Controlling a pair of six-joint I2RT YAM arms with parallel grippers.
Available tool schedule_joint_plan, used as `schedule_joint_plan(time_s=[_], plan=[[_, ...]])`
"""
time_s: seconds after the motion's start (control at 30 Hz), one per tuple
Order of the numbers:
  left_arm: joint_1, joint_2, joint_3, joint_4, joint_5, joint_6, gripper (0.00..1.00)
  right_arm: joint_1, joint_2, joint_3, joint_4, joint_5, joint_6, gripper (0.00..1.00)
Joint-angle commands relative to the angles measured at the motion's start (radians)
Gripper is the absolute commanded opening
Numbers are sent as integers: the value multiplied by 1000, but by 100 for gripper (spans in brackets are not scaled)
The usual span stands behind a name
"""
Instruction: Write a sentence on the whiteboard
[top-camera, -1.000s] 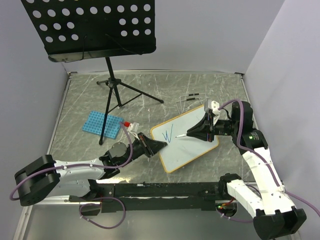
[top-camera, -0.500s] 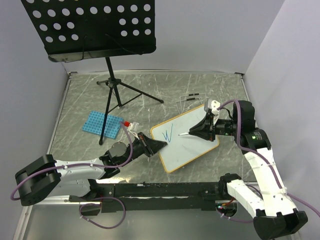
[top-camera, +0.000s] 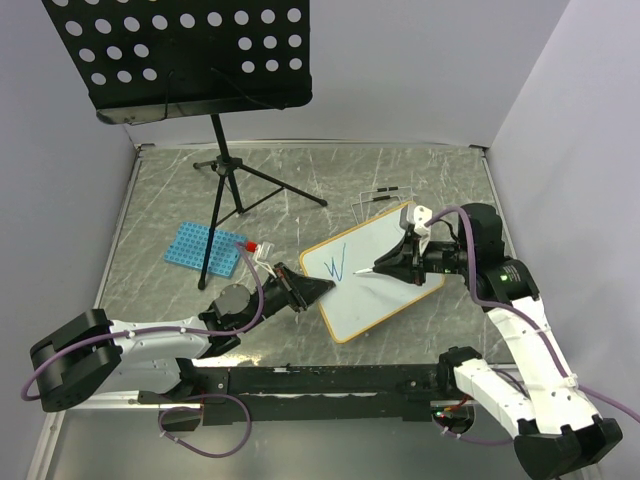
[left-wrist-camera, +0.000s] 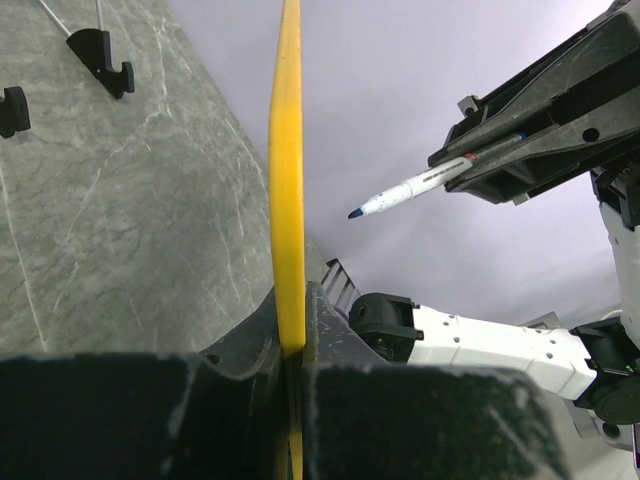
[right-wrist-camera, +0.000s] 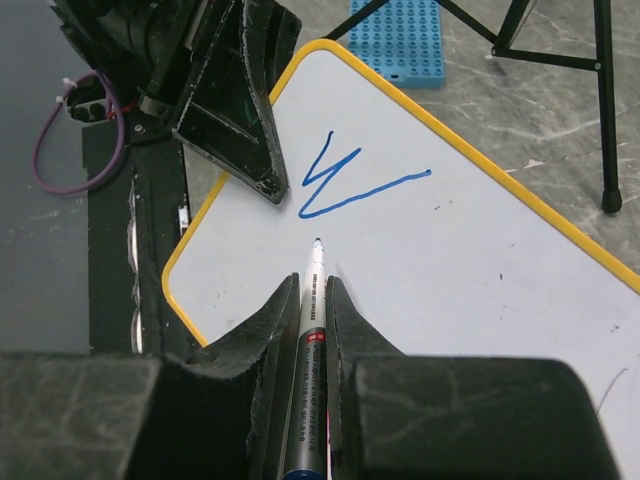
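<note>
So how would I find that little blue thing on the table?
Start at the tall black perforated music stand at the back. By its near tripod leg lies the flat blue plastic rack, the only blue, hole-dotted block, left of the yellow-framed whiteboard.

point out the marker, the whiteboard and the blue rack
marker (right-wrist-camera: 314, 275), right wrist view, white barrel just behind the tip
whiteboard (right-wrist-camera: 460, 280), right wrist view, bare white surface
blue rack (top-camera: 188, 247), top view, left half of its top
</note>
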Motion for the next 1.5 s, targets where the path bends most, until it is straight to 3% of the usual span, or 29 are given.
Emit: schedule_joint_plan(time_s=[0.0, 0.57, 1.47], plan=[[6, -48, 21, 177, -9, -30, 1, 13, -23, -19, 25, -18, -33, 0], [6, -46, -5, 208, -8, -41, 1, 13, -36, -19, -33, -65, -105, 0], [6, -52, -9, 205, -25, -67, 1, 48, 22, 16, 50, 85, -27, 0]])
